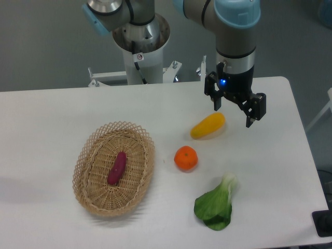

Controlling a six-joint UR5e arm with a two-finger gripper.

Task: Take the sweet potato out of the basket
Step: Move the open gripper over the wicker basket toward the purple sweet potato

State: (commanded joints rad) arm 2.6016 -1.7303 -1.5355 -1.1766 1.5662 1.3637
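The sweet potato (116, 168), a slim magenta-purple tuber, lies lengthwise in the middle of the oval tan wicker basket (86, 150) on the left half of the white table. My gripper (234, 116) hangs open and empty above the table at the upper right, just beyond the right end of the yellow squash (207, 125). It is far to the right of the basket and well apart from the sweet potato.
A round orange (185, 158) sits right of the basket. A green leafy bok choy (217, 205) lies near the front right. The arm's base (140, 39) stands behind the table's back edge.
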